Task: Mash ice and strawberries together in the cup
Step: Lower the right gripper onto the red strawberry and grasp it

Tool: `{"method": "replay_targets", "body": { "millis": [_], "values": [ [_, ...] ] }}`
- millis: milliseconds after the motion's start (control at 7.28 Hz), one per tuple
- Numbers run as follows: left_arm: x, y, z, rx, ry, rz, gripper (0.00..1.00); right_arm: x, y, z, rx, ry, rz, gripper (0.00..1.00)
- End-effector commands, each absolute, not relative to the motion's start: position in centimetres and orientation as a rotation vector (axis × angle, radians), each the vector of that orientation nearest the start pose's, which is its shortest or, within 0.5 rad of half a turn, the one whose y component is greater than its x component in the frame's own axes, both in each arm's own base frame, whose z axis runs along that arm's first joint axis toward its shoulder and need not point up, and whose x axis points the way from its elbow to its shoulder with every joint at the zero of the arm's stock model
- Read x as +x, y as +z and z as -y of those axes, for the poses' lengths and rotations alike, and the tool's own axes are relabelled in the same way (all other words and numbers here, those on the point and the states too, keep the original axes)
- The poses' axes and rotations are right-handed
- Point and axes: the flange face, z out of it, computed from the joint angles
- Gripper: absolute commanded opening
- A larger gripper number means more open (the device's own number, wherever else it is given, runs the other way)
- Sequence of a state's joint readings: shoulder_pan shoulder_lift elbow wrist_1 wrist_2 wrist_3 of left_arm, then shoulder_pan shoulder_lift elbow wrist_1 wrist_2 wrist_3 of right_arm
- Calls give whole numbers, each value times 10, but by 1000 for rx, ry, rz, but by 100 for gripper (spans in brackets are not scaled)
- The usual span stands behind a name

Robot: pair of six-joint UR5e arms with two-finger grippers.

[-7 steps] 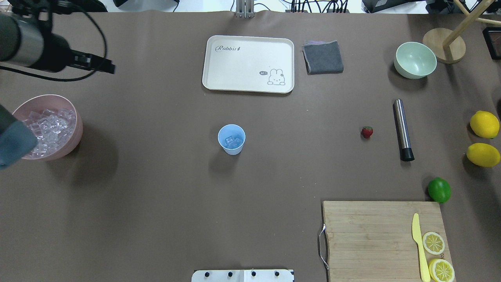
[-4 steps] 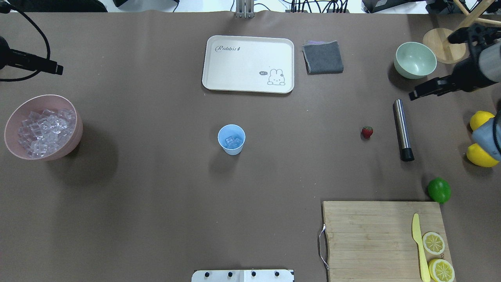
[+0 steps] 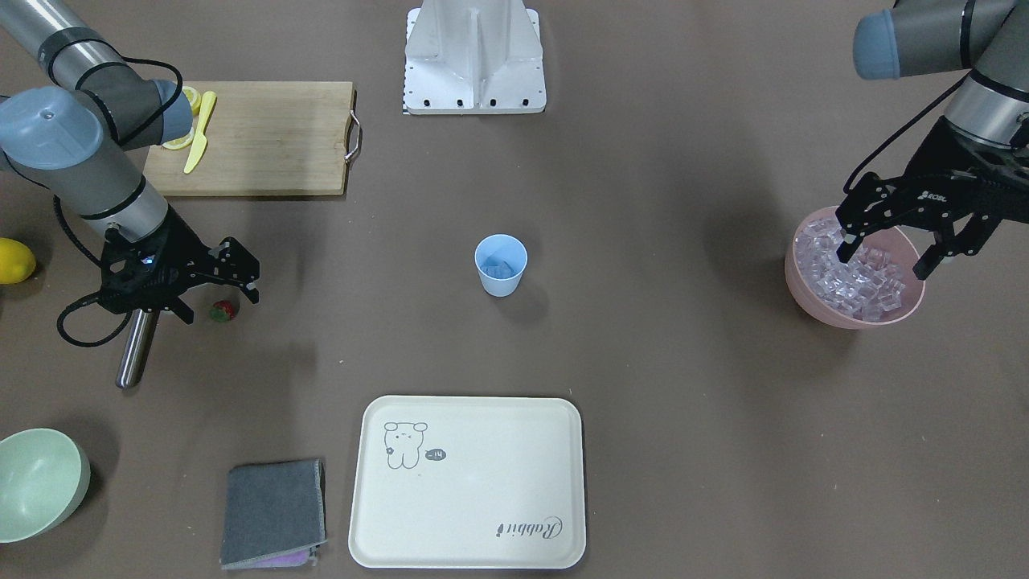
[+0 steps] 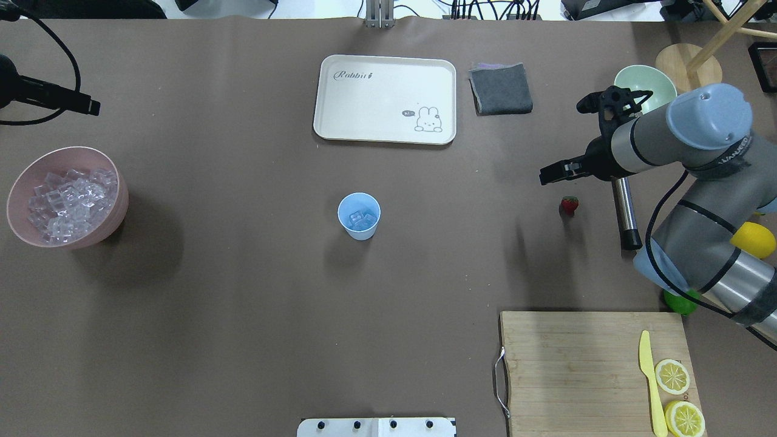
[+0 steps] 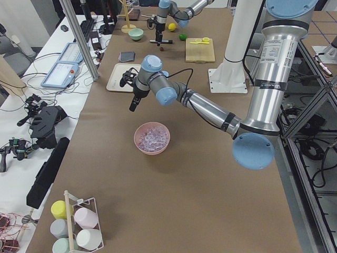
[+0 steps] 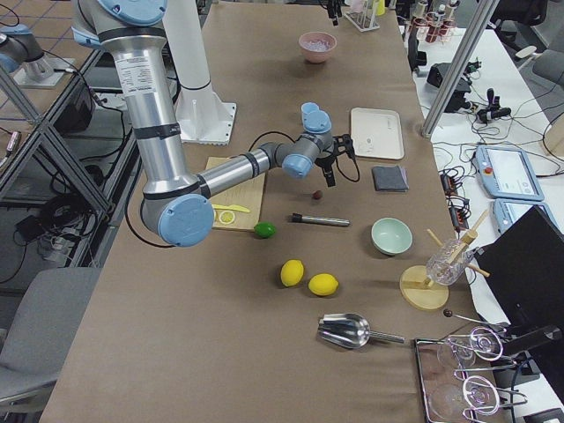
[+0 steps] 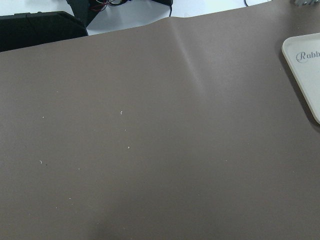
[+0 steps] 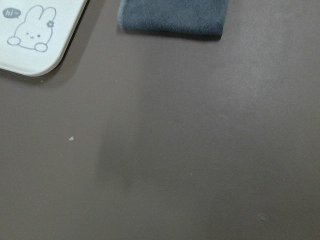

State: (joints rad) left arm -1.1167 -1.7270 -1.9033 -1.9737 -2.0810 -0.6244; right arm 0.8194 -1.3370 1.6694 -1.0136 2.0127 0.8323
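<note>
Cup (image 4: 359, 216): small, light blue, upright at mid-table, standing alone, unmoved over the last second. Contents: a few cubes of ice (image 4: 362, 218) at the bottom, no fruit. Strawberry (image 4: 569, 204): one, red, lying on the brown cover well to the right of the cup and just beside the steel muddler (image 4: 624, 203), in the same spot as a second ago. Pink bowl (image 4: 18, 176): at the left edge, holding the remaining heap of cubes. Left gripper (image 3: 884, 265): raised by the pink bowl, jaws spread, carrying nothing. A second ago its arm was a blur high over the bowl, and since then it has drawn back toward the far left corner. Right gripper (image 3: 219, 305): jaws spread and empty, held above the strawberry and the muddler's upper end. A second ago this arm was out of sight, half a second ago it was only at the right edge, and now it reaches in over the table. Reading from where I stand: the icing of the cup looks finished, and the work passes to the right arm, most likely to fetch the strawberry. Mashing has not begun and the muddler lies untouched. Also present: cream tray (image 4: 384, 99), grey cloth (image 4: 501, 88), pale green bowl (image 4: 631, 76), cutting board (image 4: 570, 370).
</note>
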Motion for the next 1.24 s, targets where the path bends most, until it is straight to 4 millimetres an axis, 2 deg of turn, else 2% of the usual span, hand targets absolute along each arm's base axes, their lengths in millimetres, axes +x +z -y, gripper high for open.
{"method": "replay_targets", "body": {
  "millis": [0,275,412,686,824,961,1098],
  "values": [
    [163,372,526,505,73,-857,98,-351,452,493,283,-124,884,100],
    [163,372,526,506,73,-858,98,-355,476,495,249,-113,851,100],
    [164,373,526,505,74,-857,98,-357,475,496,249,-115,852,95],
    [164,373,526,507,75,-857,98,-356,477,496,251,-112,846,44],
    [164,373,526,505,74,-857,98,-356,477,496,251,-112,846,15],
    [164,374,526,504,74,-856,98,-356,477,496,251,-112,846,0],
    [164,374,526,504,74,-856,98,-356,475,495,255,-113,849,0]
  ]
}}
